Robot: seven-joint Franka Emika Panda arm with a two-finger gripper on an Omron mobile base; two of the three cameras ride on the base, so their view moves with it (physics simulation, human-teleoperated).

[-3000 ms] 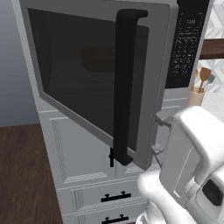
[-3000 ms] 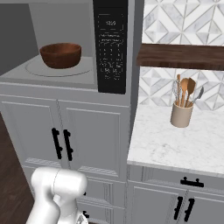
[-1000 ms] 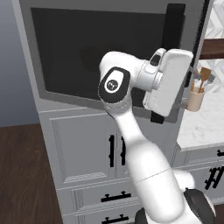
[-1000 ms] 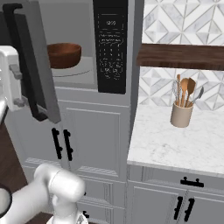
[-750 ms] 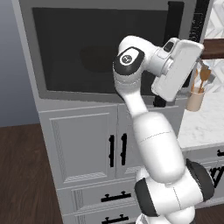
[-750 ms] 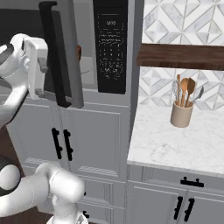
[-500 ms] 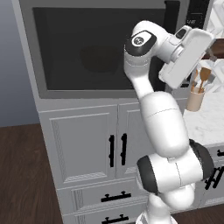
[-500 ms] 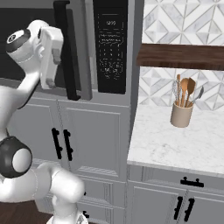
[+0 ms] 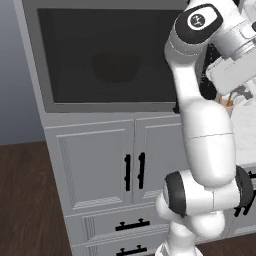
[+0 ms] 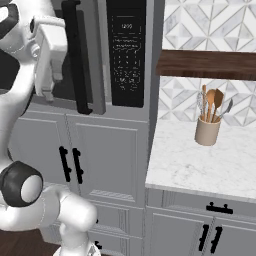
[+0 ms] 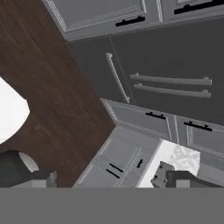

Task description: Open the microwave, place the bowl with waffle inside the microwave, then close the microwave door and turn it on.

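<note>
My tool (image 10: 46, 92) hangs in front of the microwave door (image 9: 110, 55), just left of the long black bar handle (image 10: 77, 57) in the right base view, with its fingers spread wide apart and nothing between them. In that view my hand points downward beside the handle; whether any part of it touches the door I cannot tell.

The microwave door lies shut, or very nearly so, flat against the front of the microwave (image 10: 100, 60). Through the dark tinted window, the bowl with waffle (image 9: 116, 68) shows as a dim rounded shape inside the cavity, roughly in the middle; the waffle itself I cannot make out. The black keypad panel (image 10: 127, 52) with its small white buttons stands to the right of the handle, untouched by my tool.

Below the microwave are grey panelled cabinet doors (image 9: 100, 167) with short black handles, and drawers under them. To the right, the marble worktop (image 10: 210, 157) carries a beige cup of wooden utensils (image 10: 207, 130), well apart from my arm, under a dark wooden shelf (image 10: 207, 64) and a patterned tile wall.

In the hand view my dark fingertips (image 11: 168, 177) rise at the bottom, and beyond them lie the brown wooden floor (image 11: 57, 87), grey cabinet fronts and drawer handles, seen at a steep tilt.
</note>
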